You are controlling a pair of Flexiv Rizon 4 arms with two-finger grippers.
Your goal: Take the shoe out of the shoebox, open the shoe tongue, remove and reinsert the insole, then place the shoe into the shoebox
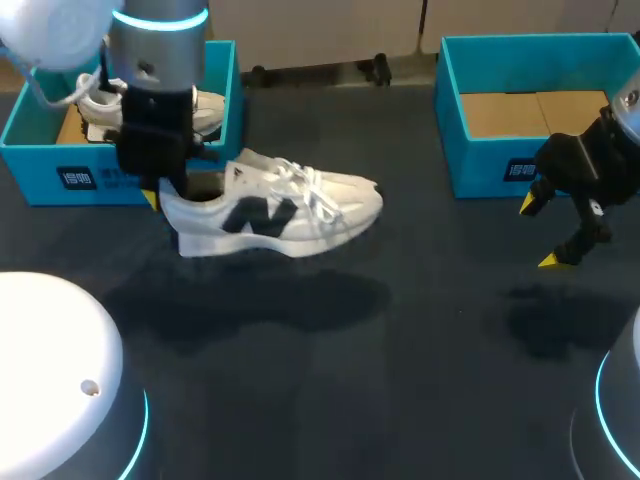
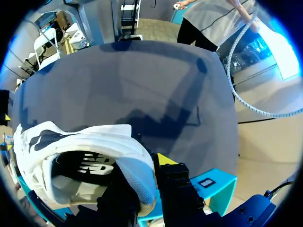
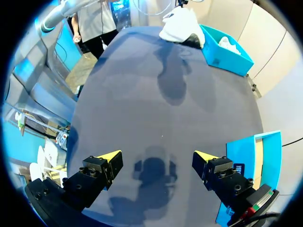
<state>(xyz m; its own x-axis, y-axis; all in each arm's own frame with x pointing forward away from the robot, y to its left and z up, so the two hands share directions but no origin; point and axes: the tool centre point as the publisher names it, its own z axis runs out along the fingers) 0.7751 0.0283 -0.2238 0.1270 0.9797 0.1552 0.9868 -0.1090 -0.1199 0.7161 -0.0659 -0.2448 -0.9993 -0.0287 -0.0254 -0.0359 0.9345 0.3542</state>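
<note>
Grey metal cylinder on the left arm (image 1: 158,45), banded by a glowing light-blue ring (image 1: 160,16), with a rounded white housing (image 1: 50,30) beside it. Ends in a blocky black left gripper (image 1: 163,192) with one yellow tip in sight. Same black, angular build on the right gripper (image 3: 157,158): two chunky fingers (image 3: 92,172) studded with small screws and capped by wedge-shaped yellow tips. Low at the side, a glossy white dome (image 1: 50,350) with a small round hole, edged in light-blue glow.
</note>
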